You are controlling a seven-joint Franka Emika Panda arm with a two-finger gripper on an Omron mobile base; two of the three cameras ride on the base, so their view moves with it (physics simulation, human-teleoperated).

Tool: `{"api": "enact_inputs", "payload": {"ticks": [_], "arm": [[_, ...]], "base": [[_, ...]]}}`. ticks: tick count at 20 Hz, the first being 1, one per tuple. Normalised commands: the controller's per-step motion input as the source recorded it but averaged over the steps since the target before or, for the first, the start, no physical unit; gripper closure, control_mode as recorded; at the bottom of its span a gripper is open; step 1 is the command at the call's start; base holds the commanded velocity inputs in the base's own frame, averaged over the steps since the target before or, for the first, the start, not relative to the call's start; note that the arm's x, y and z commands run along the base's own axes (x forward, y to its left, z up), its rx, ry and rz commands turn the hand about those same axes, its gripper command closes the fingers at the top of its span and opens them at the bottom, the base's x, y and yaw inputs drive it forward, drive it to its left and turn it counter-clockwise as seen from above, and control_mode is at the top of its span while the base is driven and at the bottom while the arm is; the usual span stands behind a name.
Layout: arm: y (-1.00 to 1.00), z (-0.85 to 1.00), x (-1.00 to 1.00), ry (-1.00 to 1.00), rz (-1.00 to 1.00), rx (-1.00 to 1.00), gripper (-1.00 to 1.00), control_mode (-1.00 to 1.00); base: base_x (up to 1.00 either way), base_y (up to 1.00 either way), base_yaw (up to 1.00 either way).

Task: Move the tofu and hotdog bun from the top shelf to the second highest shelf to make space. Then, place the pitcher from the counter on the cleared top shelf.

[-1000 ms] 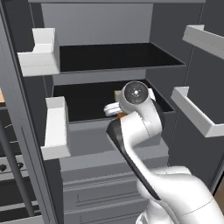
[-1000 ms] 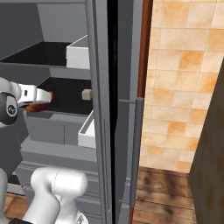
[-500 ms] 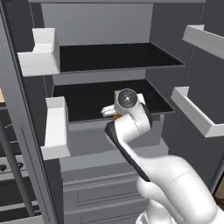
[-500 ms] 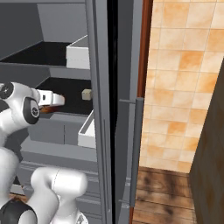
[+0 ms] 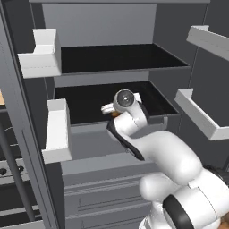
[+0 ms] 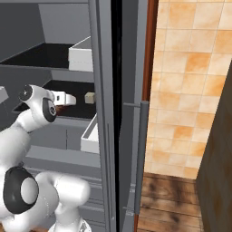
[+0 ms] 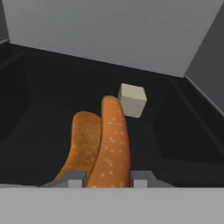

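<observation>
My gripper (image 7: pixel 108 178) is shut on the hotdog bun (image 7: pixel 105 148), an orange-brown curved piece that sticks out ahead of the fingertips. The bun hangs just above the second highest shelf (image 5: pixel 85 100), a black shelf below the top shelf (image 5: pixel 120 58), which lies bare. The tofu (image 7: pixel 132 100), a pale beige cube, rests on the second shelf just beyond the bun's tip; the right base view has the tofu (image 6: pixel 89 97) right of my gripper (image 6: pixel 71 99). From the left base my gripper (image 5: pixel 110 112) sits at that shelf's front edge. The pitcher and the counter are out of view.
White door bins (image 5: pixel 40 58) (image 5: pixel 56 132) hang on the left, two more (image 5: pixel 201 116) (image 5: pixel 210 38) on the right. Grey drawers (image 5: pixel 103 188) sit below the shelves. The fridge door's edge (image 6: pixel 104 113) stands close on the right, with a tiled wall (image 6: pixel 195 68) beyond.
The hand has pushed further in over the second shelf toward the tofu, with the bun still held. The arm's elbow has swung forward and higher in view.
</observation>
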Motion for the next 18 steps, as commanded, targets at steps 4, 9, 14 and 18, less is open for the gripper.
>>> {"api": "enact_inputs", "payload": {"ticks": [4,9,14,18], "arm": [[0.24,-0.05,0.63,0.02,0.00,0.00,1.00,-1.00],[0.34,-0.20,0.63,0.02,0.00,0.00,1.00,-1.00],[0.21,-0.40,0.65,0.00,0.00,0.00,1.00,-1.00],[0.13,-0.33,0.68,0.00,0.00,0.00,-1.00,-1.00]], "base": [[0.00,0.00,0.00],[0.00,0.00,0.00],[0.00,0.00,0.00],[0.00,0.00,0.00]]}}
